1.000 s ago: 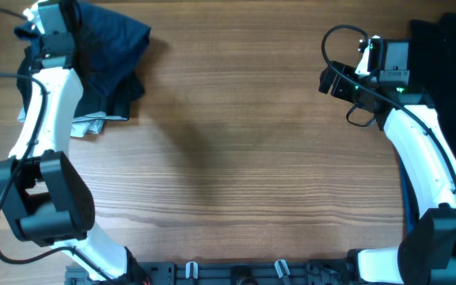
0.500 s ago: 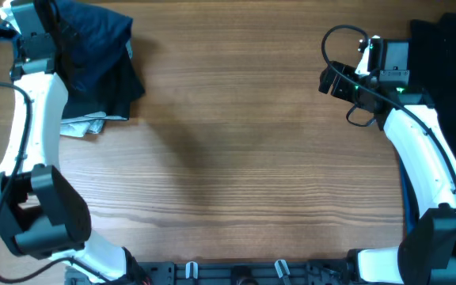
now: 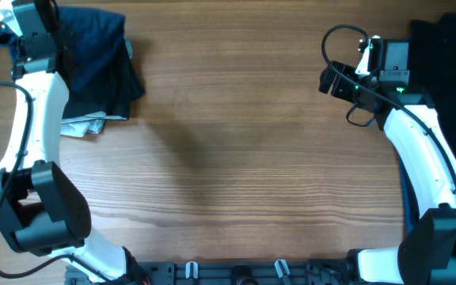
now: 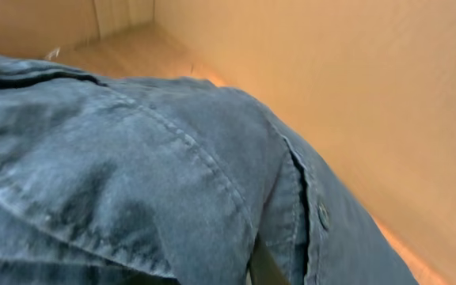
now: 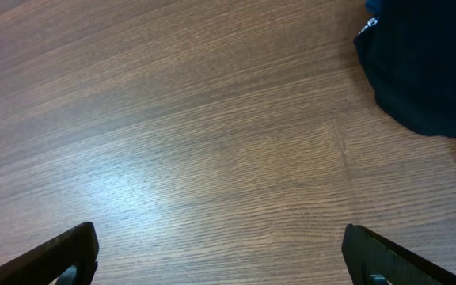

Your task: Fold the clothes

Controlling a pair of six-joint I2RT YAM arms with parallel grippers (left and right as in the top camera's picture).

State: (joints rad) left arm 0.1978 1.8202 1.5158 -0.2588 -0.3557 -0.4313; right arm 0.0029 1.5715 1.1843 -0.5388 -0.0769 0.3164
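Observation:
The clothes, mid-blue denim shorts [image 3: 93,36], lie bunched at the table's far left corner on top of a dark pile. My left gripper [image 3: 50,20] sits at their left edge, shut on the denim. In the left wrist view the denim shorts [image 4: 133,158] fill about the lower half of the frame, with a seam and a button showing, and hide the fingers. My right gripper [image 3: 332,79] hovers at the far right over bare wood. It is open, its two fingertips [image 5: 66,257] wide apart with nothing between them.
A plain black garment with pale trim [image 3: 105,99] lies under the shorts. A black polo shirt [image 3: 450,63] with a small white logo covers the far right corner, and the left pile's edge shows in the right wrist view. Wooden table [image 3: 236,158] spans the middle.
My left gripper has moved left towards the table's corner, dragging the denim shorts with it; the fabric is more gathered. The right arm has not moved.

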